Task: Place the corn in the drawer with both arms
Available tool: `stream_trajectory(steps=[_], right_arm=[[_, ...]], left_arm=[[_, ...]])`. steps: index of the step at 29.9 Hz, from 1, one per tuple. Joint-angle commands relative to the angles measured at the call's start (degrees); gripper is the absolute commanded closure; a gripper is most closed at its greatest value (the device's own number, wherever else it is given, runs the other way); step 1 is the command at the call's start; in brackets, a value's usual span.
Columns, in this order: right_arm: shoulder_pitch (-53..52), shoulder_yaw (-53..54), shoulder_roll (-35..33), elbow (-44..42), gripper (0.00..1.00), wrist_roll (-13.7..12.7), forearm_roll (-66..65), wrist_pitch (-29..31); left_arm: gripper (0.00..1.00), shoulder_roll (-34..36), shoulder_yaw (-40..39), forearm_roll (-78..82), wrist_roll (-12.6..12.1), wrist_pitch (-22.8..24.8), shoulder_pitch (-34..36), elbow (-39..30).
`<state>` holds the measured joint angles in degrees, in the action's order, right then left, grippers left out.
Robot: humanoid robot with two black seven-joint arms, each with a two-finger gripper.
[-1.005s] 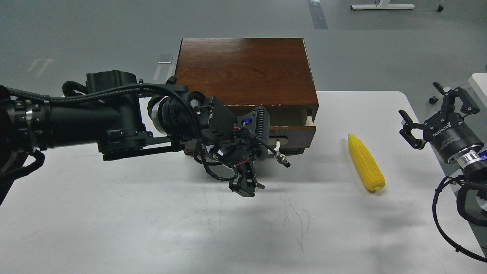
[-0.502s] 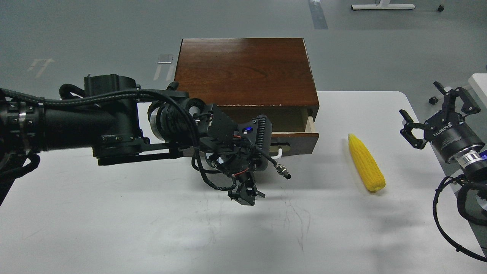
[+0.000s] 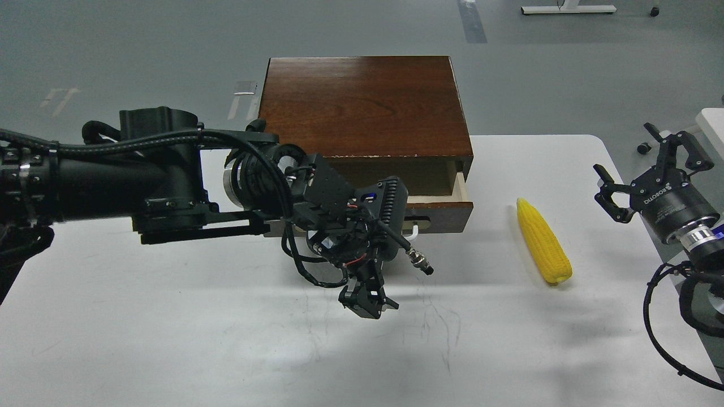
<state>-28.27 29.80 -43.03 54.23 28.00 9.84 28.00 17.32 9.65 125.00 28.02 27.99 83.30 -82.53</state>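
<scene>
The yellow corn (image 3: pixel 543 242) lies on the white table (image 3: pixel 169 316), right of the cabinet, pointed end away from me. The dark-brown drawer (image 3: pixel 444 208) stands partly pulled out, and a strip of its pale inside shows. The right end of its white handle (image 3: pixel 416 228) shows; the rest is hidden behind my left wrist. My left gripper (image 3: pixel 367 298) hangs small and dark just in front of the drawer front; its fingers cannot be told apart. My right gripper (image 3: pixel 622 148) is open and empty at the table's right edge, right of the corn.
The brown box cabinet (image 3: pixel 367 102) stands at the table's back edge. My left arm (image 3: pixel 141 175) spans the left half of the table. Cables (image 3: pixel 662 316) hang off my right arm past the table's right edge. Grey floor lies beyond.
The drawer front has slid toward me, so more of the pale inside shows. My left gripper and wrist have moved toward me with it. The corn and right gripper have not moved.
</scene>
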Motion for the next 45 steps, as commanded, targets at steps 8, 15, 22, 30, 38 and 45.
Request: stream_trajectory(steps=[8, 15, 22, 30, 38, 45], right_arm=[[-0.03, 0.17, -0.04, -0.01, 0.00, 0.00, 0.00, 0.00], [-0.03, 0.17, -0.04, -0.01, 0.00, 0.00, 0.00, 0.00], [-0.03, 0.17, -0.04, -0.01, 0.00, 0.00, 0.00, 0.00], [-0.03, -0.09, -0.12, -0.01, 0.00, 0.00, 0.00, 0.00], [-0.47, -0.36, -2.32, 0.96, 0.00, 0.00, -5.52, 0.00], [-3.10, -0.44, -9.69, 5.87, 0.00, 0.00, -27.11, 0.00]], left_arm=[[0.02, 2.27, -1.04, 0.00, -0.02, 0.01, 3.35, -2.89], [0.02, 7.90, -5.34, -16.88, -0.02, 0.01, 10.12, -10.01], [0.02, 14.13, -19.31, -46.70, -0.02, 0.01, 9.51, -6.78], [0.02, 21.52, -21.78, -87.50, -0.02, 0.01, -0.40, -0.17], [0.01, 26.71, -23.10, -109.68, -0.02, -15.77, -14.12, 3.25], [0.01, 26.10, -34.24, -116.56, -0.02, -13.77, -30.01, 14.56]])
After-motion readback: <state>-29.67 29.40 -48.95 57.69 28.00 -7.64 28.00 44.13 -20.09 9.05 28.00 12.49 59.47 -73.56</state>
